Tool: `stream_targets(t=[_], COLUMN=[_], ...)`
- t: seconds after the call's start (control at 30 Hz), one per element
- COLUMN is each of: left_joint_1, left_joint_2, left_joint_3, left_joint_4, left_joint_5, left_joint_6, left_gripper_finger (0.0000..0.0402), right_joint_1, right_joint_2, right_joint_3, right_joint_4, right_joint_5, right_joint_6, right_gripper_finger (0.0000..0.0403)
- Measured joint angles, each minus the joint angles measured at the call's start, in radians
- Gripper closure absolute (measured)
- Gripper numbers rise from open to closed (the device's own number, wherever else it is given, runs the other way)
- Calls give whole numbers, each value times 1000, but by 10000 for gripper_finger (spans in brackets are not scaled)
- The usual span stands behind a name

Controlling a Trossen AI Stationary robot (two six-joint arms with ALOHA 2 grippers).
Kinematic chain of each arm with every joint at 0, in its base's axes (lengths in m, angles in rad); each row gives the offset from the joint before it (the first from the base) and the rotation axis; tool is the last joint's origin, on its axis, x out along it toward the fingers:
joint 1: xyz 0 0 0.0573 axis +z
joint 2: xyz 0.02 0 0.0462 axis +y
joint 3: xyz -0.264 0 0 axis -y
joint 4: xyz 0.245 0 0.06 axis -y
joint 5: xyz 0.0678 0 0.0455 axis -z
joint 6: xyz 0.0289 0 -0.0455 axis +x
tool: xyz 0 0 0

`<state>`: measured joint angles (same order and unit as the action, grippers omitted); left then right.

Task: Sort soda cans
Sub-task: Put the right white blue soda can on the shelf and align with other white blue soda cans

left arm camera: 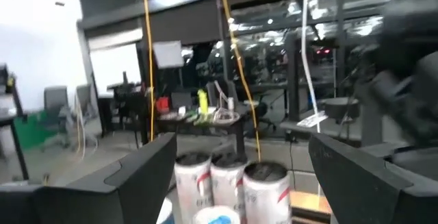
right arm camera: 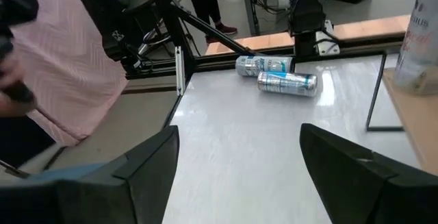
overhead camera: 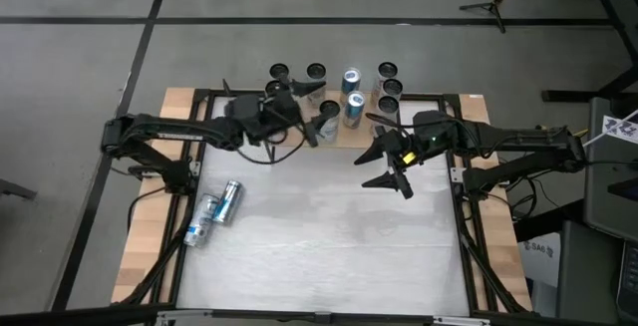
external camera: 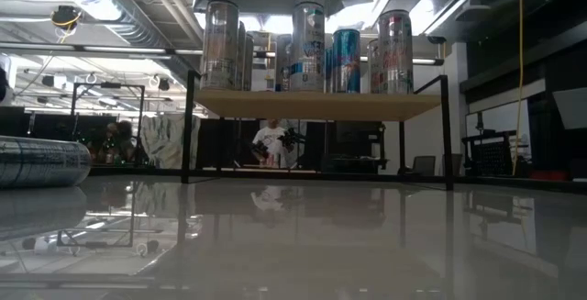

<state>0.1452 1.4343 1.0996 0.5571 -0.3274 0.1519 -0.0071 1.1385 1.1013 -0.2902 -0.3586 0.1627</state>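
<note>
Several soda cans (overhead camera: pixel 351 79) stand upright on a raised wooden shelf (external camera: pixel 316 104) at the table's far edge; some have blue labels and some dark tops. Two more cans (overhead camera: pixel 229 201) lie on their sides on the table near its left edge, and both show in the right wrist view (right arm camera: pixel 287 82). My left gripper (overhead camera: pixel 314 112) hangs open at the shelf's near side. In its wrist view, three upright cans with red marks (left arm camera: pixel 229 183) stand ahead of and below the fingers. My right gripper (overhead camera: pixel 387 174) hangs open above the table, right of centre, with nothing between its fingers.
The shelf stands on thin black legs (external camera: pixel 188 126) with open room beneath it. A black frame (overhead camera: pixel 469 226) runs around the table. A person in dark trousers stands beyond the table's left side. The white table top (overhead camera: pixel 329 236) lies bare in the middle and near part.
</note>
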Motion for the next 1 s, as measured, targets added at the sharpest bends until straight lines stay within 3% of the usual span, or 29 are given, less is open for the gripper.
stream_targets(t=[0.2, 0.33, 0.63, 0.9, 1.0], left_joint_1=[-52, -76, -120, -152, -156], left_joint_2=[-132, -204, -252, -251, -251], left_joint_3=[0, 0, 0, 0, 0], left_joint_4=[-159, -315, -503, -592, -632], left_joint_5=[-3, -3, -2, -3, -3], left_joint_6=[45, 42, 36, 32, -1], left_gripper_finger=[75, 75, 75, 75, 75], right_joint_1=[0, 0, -13, -140, -189], right_joint_2=[6, 26, 165, 344, 398], right_joint_3=[79, 158, 381, 581, 637], right_joint_4=[-11, -53, -248, -414, -439], right_joint_5=[54, 149, 360, 366, 317], right_joint_6=[-121, -237, -471, -516, -553], right_gripper_finger=[107, 107, 107, 107, 107])
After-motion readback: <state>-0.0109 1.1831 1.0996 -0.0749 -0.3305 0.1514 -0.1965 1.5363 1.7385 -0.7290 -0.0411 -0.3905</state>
